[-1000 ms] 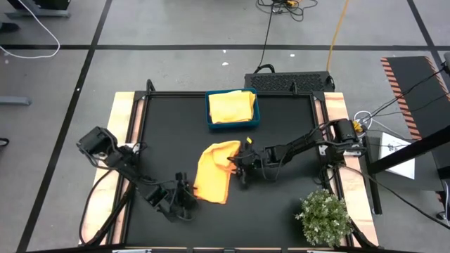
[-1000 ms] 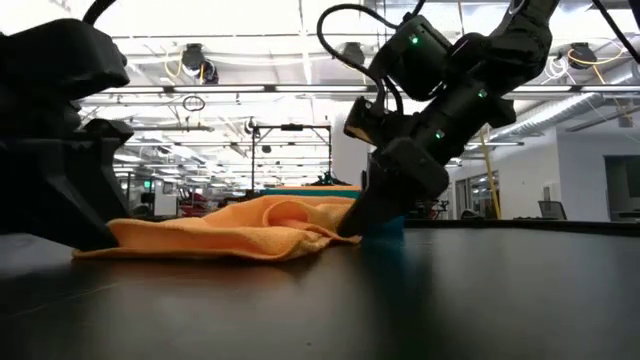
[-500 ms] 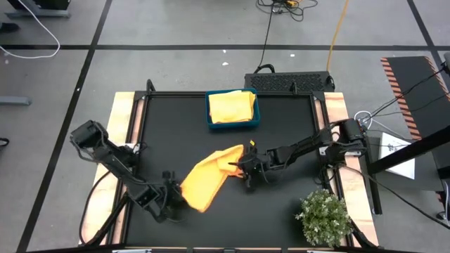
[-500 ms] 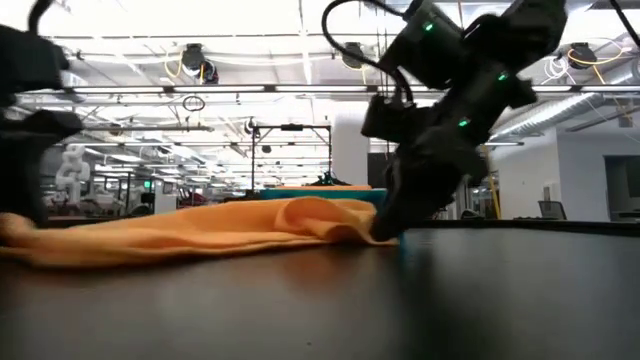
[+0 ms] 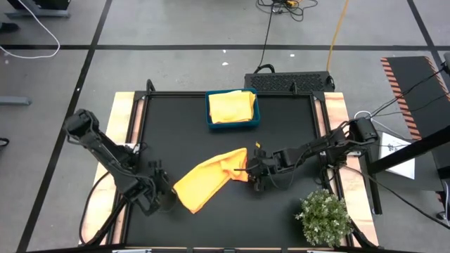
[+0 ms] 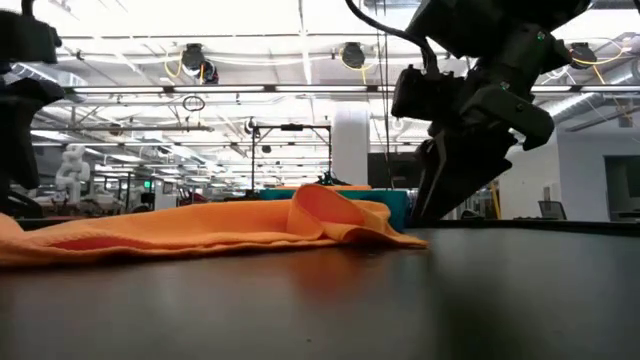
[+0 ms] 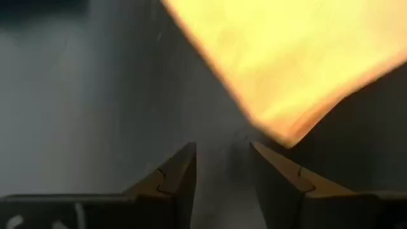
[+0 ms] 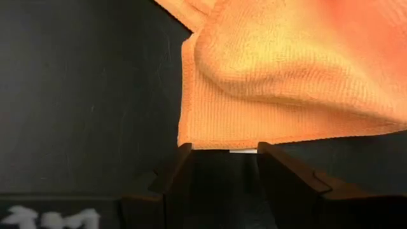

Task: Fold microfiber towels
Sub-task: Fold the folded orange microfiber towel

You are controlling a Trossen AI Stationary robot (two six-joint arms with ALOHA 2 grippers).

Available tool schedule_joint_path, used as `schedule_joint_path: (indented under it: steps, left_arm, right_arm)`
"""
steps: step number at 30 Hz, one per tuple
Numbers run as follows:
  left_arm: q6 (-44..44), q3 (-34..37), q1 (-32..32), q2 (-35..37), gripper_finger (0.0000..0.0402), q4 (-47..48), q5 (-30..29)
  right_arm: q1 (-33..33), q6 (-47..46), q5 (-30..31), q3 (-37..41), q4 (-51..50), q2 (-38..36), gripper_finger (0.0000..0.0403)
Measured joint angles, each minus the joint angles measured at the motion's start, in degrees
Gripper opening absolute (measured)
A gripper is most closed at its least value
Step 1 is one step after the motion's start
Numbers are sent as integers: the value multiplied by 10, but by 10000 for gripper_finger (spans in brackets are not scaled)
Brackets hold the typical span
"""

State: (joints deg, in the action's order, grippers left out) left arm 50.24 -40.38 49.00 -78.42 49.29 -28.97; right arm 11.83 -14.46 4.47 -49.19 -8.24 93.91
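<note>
An orange microfiber towel lies flat on the black table as a long slanting strip, with one raised fold near its right end. My left gripper is open just off the towel's near-left corner, with bare table between its fingers. My right gripper is open too, just short of the towel's right edge and above the table. A yellow towel lies folded in the teal tray at the far middle.
A small bushy green plant stands at the table's near right corner, on the near side of my right arm. Wooden side rails border the black tabletop on the left and right. Bare black surface lies to the far left and far right of the tray.
The orange towel has been drawn out from a bunched, folded heap into a long flat strip, its near end carried toward the table's left edge. My left gripper has gone toward the left edge and up. My right gripper has backed toward the right edge and risen off the table.
</note>
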Motion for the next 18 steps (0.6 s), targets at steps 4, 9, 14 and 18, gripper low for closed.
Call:
schedule_joint_path:
  steps: [4,9,14,18]
  left_arm:
    - [-49,0,5,3,145,-140,-40]
    - [-169,-2,6,-48,145,-394,-73]
    - [-204,-1,-14,-149,145,-488,-70]
    - [-167,-1,-33,-194,145,-492,-38]
  right_arm:
    - [0,4,18,0,15,0,169]
    - [-2,9,30,0,48,13,169]
    - [-2,18,28,0,72,44,169]
    - [-2,17,29,-1,74,58,169]
